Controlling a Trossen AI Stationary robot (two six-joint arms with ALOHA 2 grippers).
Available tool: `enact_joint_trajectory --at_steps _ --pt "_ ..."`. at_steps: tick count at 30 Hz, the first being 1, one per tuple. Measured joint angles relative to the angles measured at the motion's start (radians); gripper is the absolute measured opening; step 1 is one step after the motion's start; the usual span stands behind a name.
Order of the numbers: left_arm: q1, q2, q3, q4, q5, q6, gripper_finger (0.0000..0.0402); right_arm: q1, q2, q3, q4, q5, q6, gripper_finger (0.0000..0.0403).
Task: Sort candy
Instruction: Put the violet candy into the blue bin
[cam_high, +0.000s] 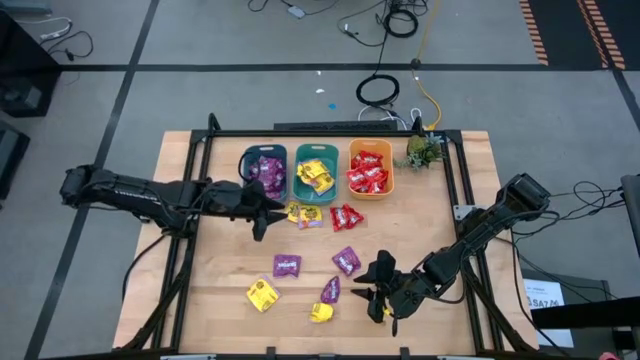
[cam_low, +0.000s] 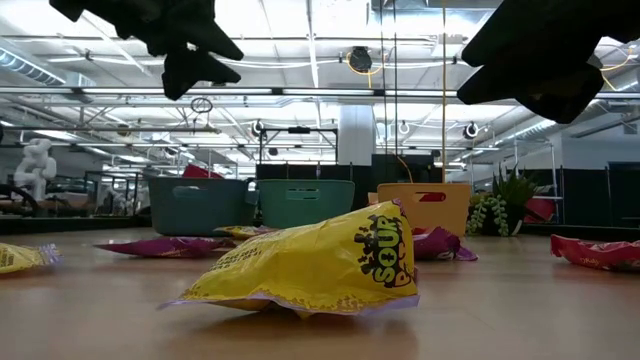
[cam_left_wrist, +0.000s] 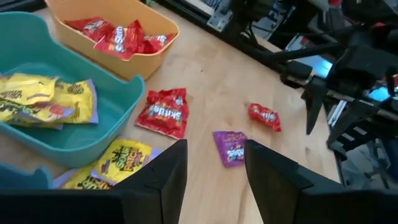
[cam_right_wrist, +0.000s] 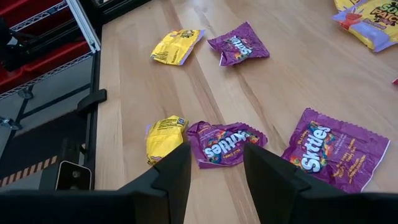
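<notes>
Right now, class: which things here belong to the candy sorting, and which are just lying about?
Belongs:
- loose candy on the table
- sorted candy
- three bins
- left hand
- right hand

Lying about:
- small plant
- cables on the floor

Bright, even overhead light washed the wooden table (cam_high: 420, 230), shadows staying soft and short under the candy (cam_high: 287, 265). In the low view, ceiling strip lights glared white, and both grippers hung as black silhouettes against them. Just ahead of the right gripper's fingers (cam_right_wrist: 171, 177), purple wrappers glinted. The fingers themselves, closest to each wrist camera, looked soft and out of focus.
</notes>
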Motion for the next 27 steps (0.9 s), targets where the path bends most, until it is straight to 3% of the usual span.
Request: enact_joint_trajectory --at_steps 10,18,22,27 --pt "-0.049 0.035 0.0 -0.104 0.009 0.001 0.0166 0.0 0.0 0.0 0.022 -0.001 0.014 0.0139" --pt "-0.161 0.187 0.0 -0.107 0.006 0.034 0.0166 0.0 0.0 0.0 0.021 -0.003 0.053 0.0139" --pt "-0.259 0.271 0.0 -0.054 -0.02 0.066 0.0166 0.0 0.0 0.0 0.023 -0.004 0.057 0.0139" --pt "-0.365 0.37 -0.03 0.152 -0.163 0.139 0.0166 0.0 0.0 0.0 0.024 -0.004 0.057 0.0139"
